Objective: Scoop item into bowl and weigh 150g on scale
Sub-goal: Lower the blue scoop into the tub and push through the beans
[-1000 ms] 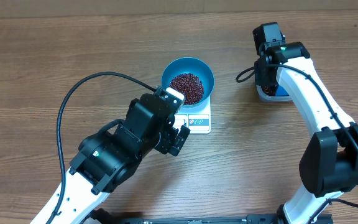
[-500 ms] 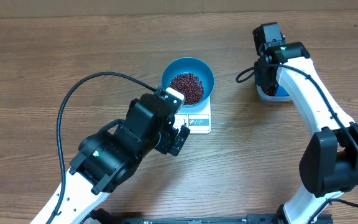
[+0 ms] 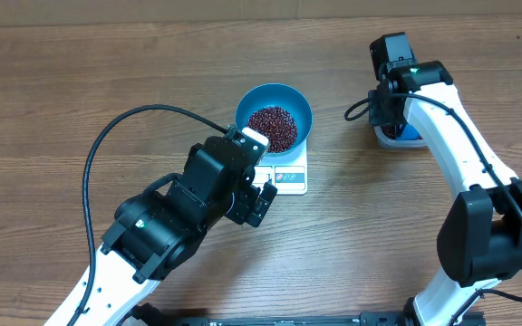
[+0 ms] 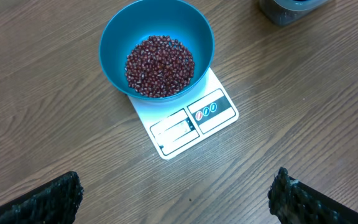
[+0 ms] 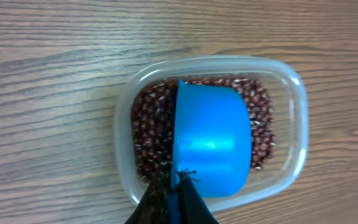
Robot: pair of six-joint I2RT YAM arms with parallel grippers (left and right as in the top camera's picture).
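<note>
Loads of little red-brown beans are heaped in the blue bowl. The bowl sits on the white scale in the middle of the tabletop. There's a second lot of beans in the clear tub over on the right.

Handling-wise, I'd guess these are hard, dry and super loose. Each one weighs next to nothing, and they'll roll and bounce everywhere if tipped too fast. No way you pinch them directly, so the blue scoop is the tool. It looks like light, stiff plastic, best held by the handle and kept level so nothing spills. The bowl looks smooth and probably slippery, so I'd go for the rim if it ever needs moving, and gently, since it could skate on the scale.

The right jaws are pinched together on the scoop's handle, with the cup down in the tub on top of the beans. The left jaws are spread wide and holding nothing, hanging above the tabletop just short of the scale. I can't read the display from here.
</note>
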